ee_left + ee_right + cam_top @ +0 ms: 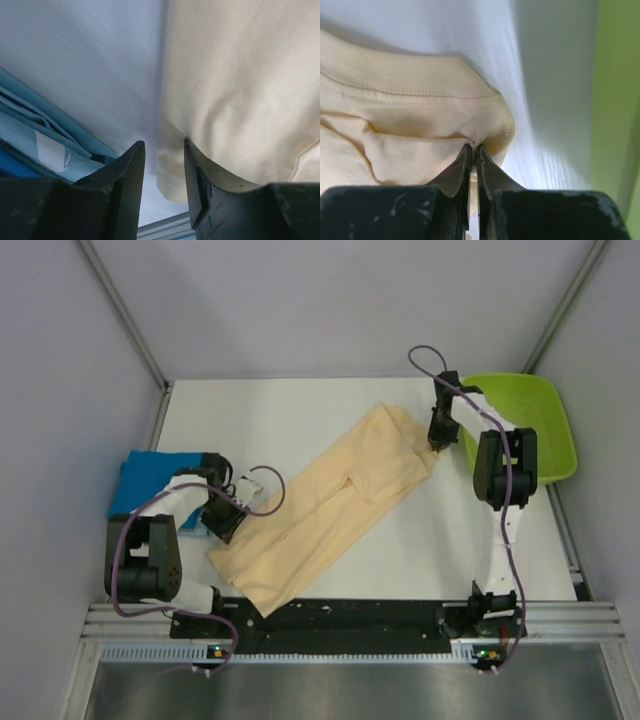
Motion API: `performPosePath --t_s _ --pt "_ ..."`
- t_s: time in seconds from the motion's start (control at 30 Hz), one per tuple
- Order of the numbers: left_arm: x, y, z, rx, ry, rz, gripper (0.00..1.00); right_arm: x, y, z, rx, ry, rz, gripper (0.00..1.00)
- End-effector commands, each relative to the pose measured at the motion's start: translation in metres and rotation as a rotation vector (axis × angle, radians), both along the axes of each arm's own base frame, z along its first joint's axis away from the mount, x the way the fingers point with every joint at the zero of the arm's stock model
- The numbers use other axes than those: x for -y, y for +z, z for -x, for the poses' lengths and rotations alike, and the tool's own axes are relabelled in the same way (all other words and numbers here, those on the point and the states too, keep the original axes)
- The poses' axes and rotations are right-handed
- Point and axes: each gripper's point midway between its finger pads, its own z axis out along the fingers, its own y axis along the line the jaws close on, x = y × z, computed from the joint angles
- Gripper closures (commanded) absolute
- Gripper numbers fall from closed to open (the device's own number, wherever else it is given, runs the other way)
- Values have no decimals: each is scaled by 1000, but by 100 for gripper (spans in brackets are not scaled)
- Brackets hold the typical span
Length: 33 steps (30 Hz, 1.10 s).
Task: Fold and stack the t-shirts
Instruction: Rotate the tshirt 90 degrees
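You are looking at a robotics lab cell, not a home or a shop. You see a bare white table [300, 405] closed in on three sides by plain grey panels [330, 300] held in aluminium struts [121, 306]. Along the near edge runs a slotted metal rail [350, 635], and you have the left arm [150, 562] and the right arm [505, 468] bolted to it, with purple cables [112, 575] looping loose along their links. The only everyday things are a peach-cream t-shirt [330, 510], a folded blue t-shirt [140, 475] and a lime-green plastic tray [548, 405], laid out as on a test bench.
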Motion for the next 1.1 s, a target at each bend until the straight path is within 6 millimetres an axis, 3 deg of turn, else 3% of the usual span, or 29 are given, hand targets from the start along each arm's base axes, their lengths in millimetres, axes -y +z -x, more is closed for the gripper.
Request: performPosePath --t_s 0.0,0.17,0.27,0.4,0.57,0.73,0.77,0.83,0.93,1.07 --pt "23 13 -1 6 -45 130 58 -20 -22 -56 28 14 -153 100" --pt "59 17 1 -7 -124 273 56 -66 3 -137 195 92 -381 100" --pt "94 11 11 -25 -271 291 55 -79 19 -179 359 77 -480 100" --pt "128 -8 33 -83 -443 259 55 -88 22 -206 487 45 -577 100" --pt "145 -24 53 -184 -534 226 57 -82 46 -240 637 21 -580 100" --pt "157 -19 62 -190 -593 255 56 -74 90 -261 809 33 -584 99" --pt "158 -17 61 -187 -590 257 56 -74 94 -262 818 43 -575 91" --pt "161 -7 60 -171 -591 274 55 -75 104 -259 834 87 -557 66" --pt "165 17 49 -70 -587 296 52 -84 128 -249 849 187 -547 46" --pt "172 62 20 115 -566 345 50 -96 199 -232 944 293 -489 19"
